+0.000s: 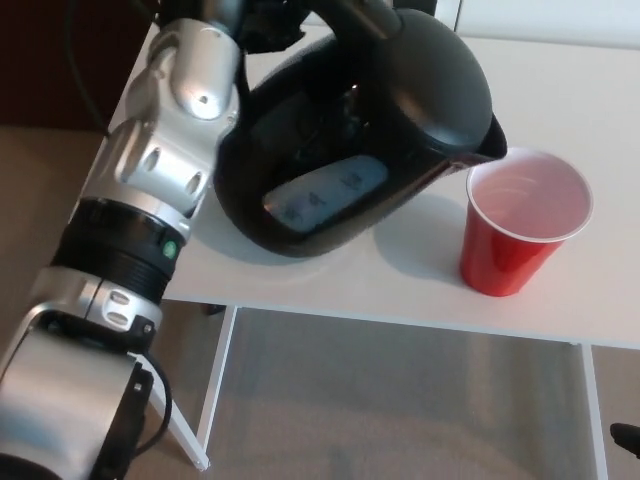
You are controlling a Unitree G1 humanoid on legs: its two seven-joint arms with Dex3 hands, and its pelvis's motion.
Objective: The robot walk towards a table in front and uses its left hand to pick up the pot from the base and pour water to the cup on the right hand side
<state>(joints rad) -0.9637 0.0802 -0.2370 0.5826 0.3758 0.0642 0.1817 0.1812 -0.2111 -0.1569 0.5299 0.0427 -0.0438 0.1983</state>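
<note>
A black electric kettle hangs tilted to the right above the white table, its spout just over the left rim of a red plastic cup. The kettle's grey water window faces me. My left hand is shut on the kettle's handle at the top edge of the picture, with the silver and black forearm running down the left side. The cup stands upright on the table, its pale inside showing; I cannot tell whether water is in it. Only the black tip of my right hand shows, at the lower right edge.
The table's front edge crosses the lower middle, with a white frame leg and beige floor below it. A dark area lies at the far left beyond the table's left edge.
</note>
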